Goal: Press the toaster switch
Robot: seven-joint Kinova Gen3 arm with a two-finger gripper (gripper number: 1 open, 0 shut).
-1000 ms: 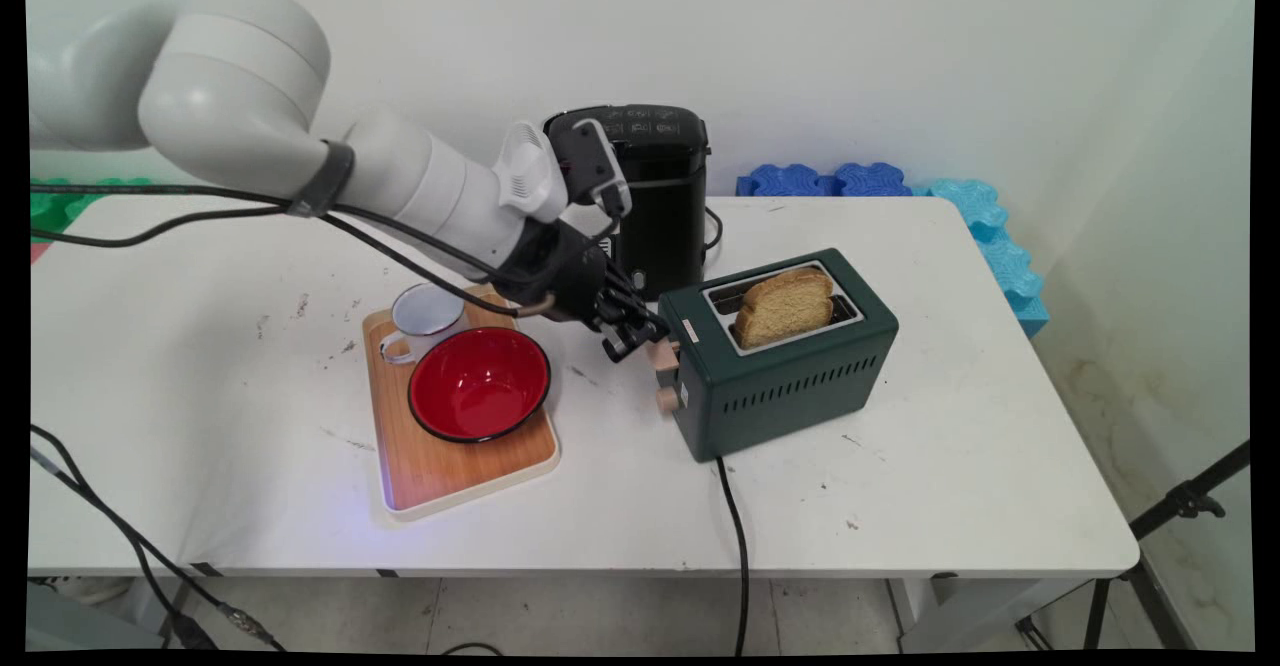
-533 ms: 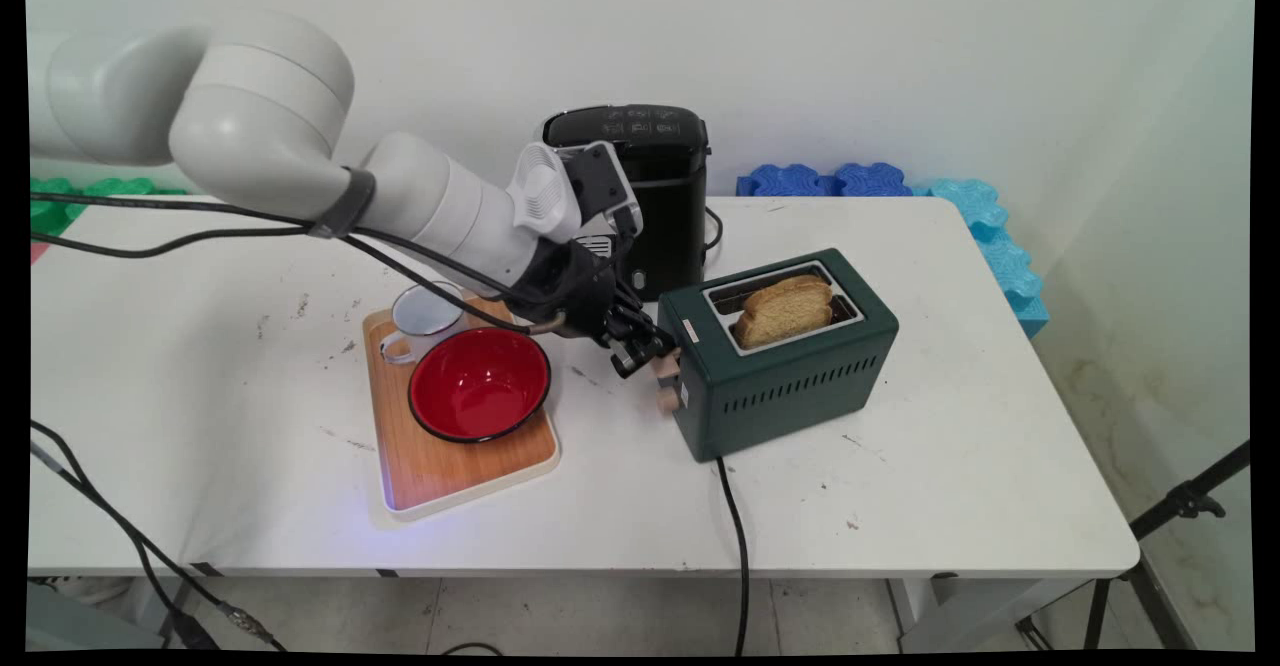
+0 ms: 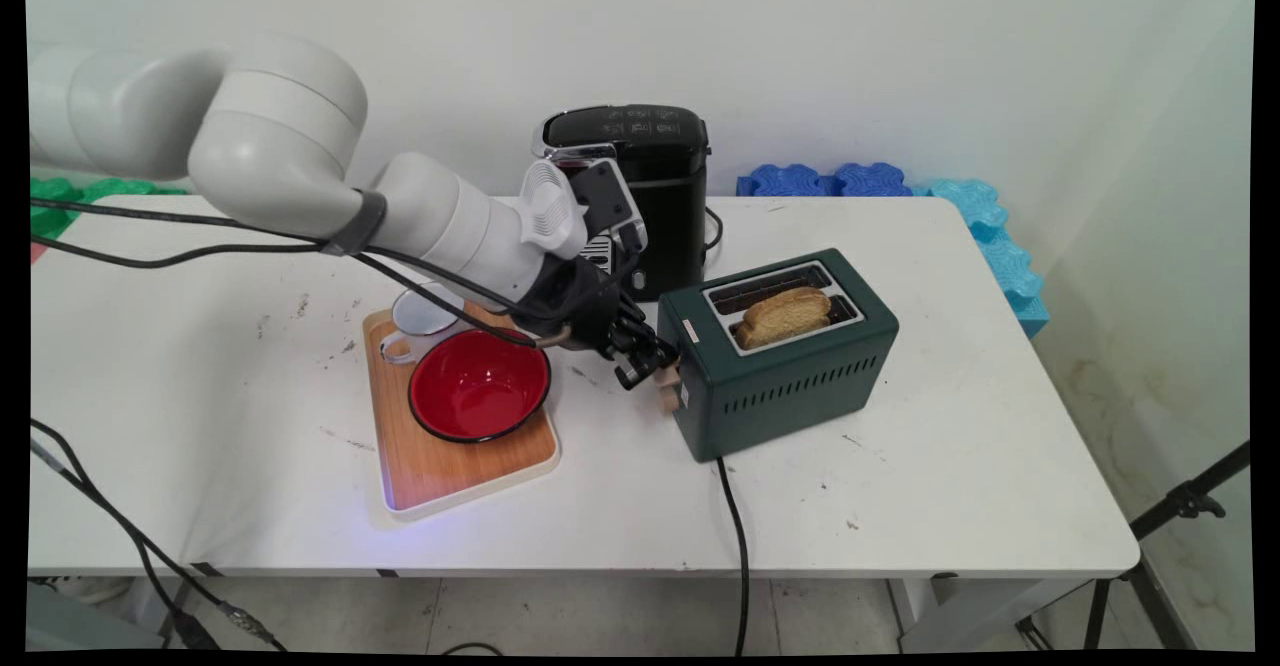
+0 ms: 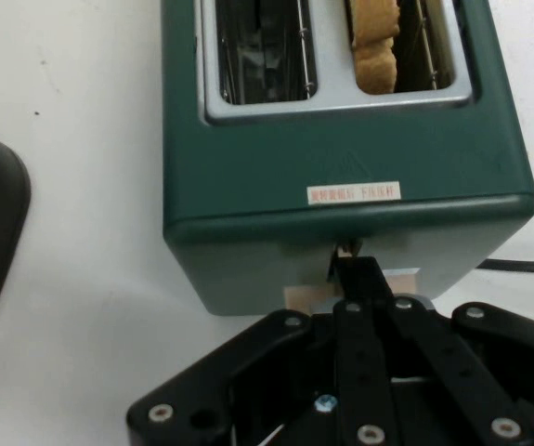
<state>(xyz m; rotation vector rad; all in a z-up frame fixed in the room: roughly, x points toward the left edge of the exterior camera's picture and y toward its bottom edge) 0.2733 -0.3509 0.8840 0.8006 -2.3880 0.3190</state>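
**Toaster lever goes down, bread sinks into the slot**

On the white table (image 3: 900,466) in front of the plain wall, the green toaster (image 3: 790,376) stands right of the middle. Its wooden lever (image 3: 668,393) on the left end sits lower than a second ago, and the bread slice (image 3: 787,314) has sunk with it; now only the top of the slice shows above the near slot. The gripper (image 3: 645,366) has come down with the lever and rests on it, fingers drawn together as far as I can judge; the hand view shows one finger (image 4: 358,279) against the toaster's end wall. Behind stands a black coffee machine (image 3: 650,196). To the left a wooden tray (image 3: 440,471) carries a red bowl (image 3: 478,384) and a white mug (image 3: 420,318).
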